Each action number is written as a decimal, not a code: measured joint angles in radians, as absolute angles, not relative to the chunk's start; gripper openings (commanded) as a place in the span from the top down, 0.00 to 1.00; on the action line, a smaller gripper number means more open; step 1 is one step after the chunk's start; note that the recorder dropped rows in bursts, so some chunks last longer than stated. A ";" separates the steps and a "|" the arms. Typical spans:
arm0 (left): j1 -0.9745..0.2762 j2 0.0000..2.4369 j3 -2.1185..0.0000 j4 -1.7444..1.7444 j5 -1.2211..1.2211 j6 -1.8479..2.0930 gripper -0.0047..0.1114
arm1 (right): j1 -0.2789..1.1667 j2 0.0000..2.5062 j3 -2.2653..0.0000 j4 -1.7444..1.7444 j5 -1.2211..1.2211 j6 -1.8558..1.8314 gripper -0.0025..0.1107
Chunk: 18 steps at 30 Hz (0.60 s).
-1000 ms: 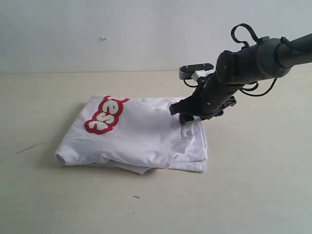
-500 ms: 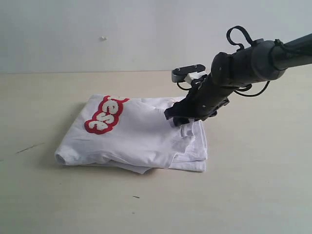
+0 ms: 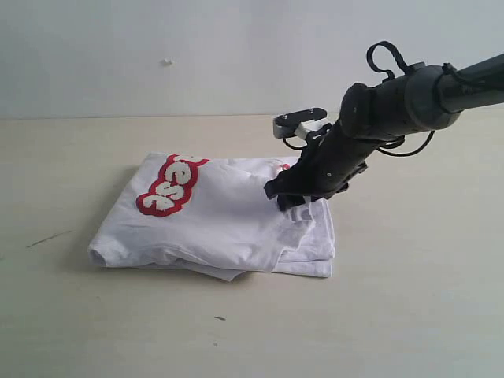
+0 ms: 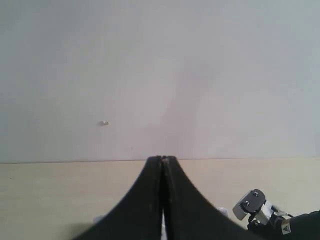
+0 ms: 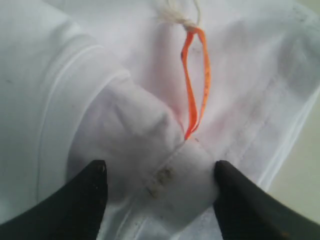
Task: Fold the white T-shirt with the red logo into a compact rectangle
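Observation:
The white T-shirt with the red logo point(image 3: 220, 213) lies folded in a rough rectangle on the table, the red-outlined lettering point(image 3: 169, 185) facing up at its far left. My right gripper point(image 3: 288, 201) is down on the shirt's right edge. In the right wrist view the right gripper point(image 5: 160, 167) is open, its black fingers point(image 5: 95, 185) standing on either side of a bunched fold of hem. The orange neck tag loop point(image 5: 195, 85) lies just beyond that fold. My left gripper point(image 4: 162, 159) is shut on nothing, raised and facing the wall; the exterior view does not show it.
The beige table point(image 3: 409, 299) runs back to a pale wall point(image 3: 236, 55). A small dark speck point(image 3: 220, 318) lies in front of the shirt and a thin dark mark point(image 3: 47, 238) to its left. The right arm's wrist camera mount point(image 4: 252, 204) shows in the left wrist view.
My right gripper has shifted slightly left over the shirt's right edge, and the fabric under it lies as before. The shirt's left side has not moved.

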State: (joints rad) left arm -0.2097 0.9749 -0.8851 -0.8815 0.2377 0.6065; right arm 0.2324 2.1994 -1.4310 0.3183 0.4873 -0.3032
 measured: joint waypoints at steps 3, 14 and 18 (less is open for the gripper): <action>-0.210 0.975 -0.885 -0.884 0.238 0.607 0.96 | 0.232 2.199 -1.431 0.349 0.503 -0.321 0.61; -0.210 0.975 -0.885 -0.894 0.238 0.607 0.96 | 0.232 2.199 -1.456 0.360 0.575 -0.397 0.98; -0.210 0.975 -0.885 -0.894 0.238 0.607 0.96 | 0.232 2.153 -1.518 0.308 0.611 -0.404 0.98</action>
